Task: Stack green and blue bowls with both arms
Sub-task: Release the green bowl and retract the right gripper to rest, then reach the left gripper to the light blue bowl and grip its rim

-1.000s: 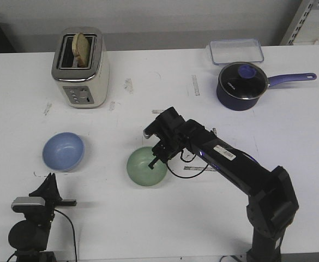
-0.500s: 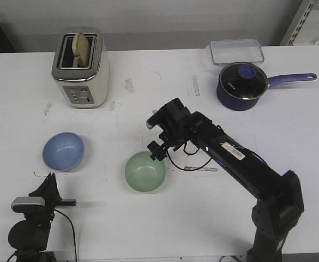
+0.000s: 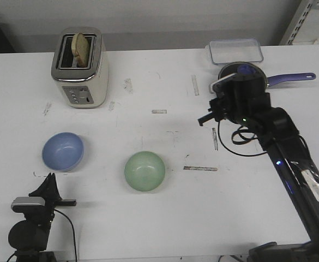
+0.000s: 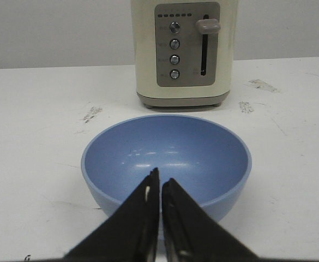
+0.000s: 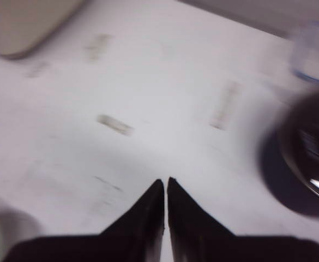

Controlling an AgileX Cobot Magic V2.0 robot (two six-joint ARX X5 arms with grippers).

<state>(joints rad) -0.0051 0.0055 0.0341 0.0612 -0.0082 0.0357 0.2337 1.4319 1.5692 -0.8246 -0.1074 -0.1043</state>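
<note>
The pale green bowl (image 3: 144, 171) sits upright on the table, a little left of the middle near the front. The light blue bowl (image 3: 63, 151) sits upright to its left. My left gripper (image 3: 50, 180) is low at the front left, just short of the blue bowl. In the left wrist view it (image 4: 160, 179) is shut and empty, its tips just short of the near rim of the blue bowl (image 4: 203, 147). My right gripper (image 3: 207, 117) is lifted over the table at right of centre, far from both bowls. In the right wrist view it (image 5: 166, 183) is shut and empty.
A cream toaster (image 3: 80, 68) with a bread slice stands at the back left. A dark navy saucepan (image 3: 241, 84) with a long handle and a clear lidded box (image 3: 236, 51) are at the back right, just behind my right wrist. Tape marks dot the table.
My right gripper has left the green bowl's rim and swung up and right toward the saucepan. The green bowl slid slightly left and forward. The left arm has not moved.
</note>
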